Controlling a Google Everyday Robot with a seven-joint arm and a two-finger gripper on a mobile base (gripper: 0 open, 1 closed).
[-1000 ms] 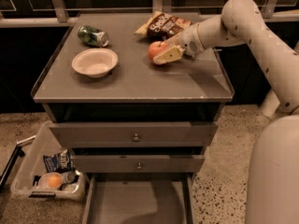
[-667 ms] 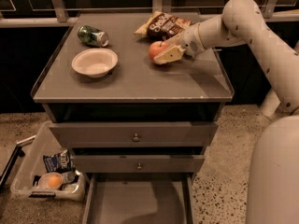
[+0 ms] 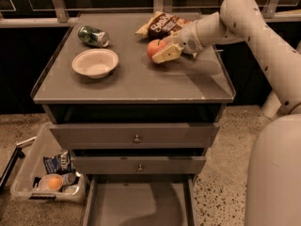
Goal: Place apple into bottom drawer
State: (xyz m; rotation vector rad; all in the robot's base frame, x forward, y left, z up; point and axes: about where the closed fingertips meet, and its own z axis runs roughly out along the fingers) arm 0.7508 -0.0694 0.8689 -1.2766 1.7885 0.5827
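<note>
Gripper (image 3: 160, 53) at apple (image 3: 153, 45) on table (image 3: 141, 81); bottom drawer (image 3: 136, 205) open below.
Fingers (image 3: 166, 54) clamped across the apple; judged firm, smooth, fairly light, so hold at its widest girth.

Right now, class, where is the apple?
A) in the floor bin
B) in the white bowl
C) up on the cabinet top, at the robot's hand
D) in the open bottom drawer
C: the apple is on the cabinet top with the hand at it; the bottom drawer holds no apple.
</note>
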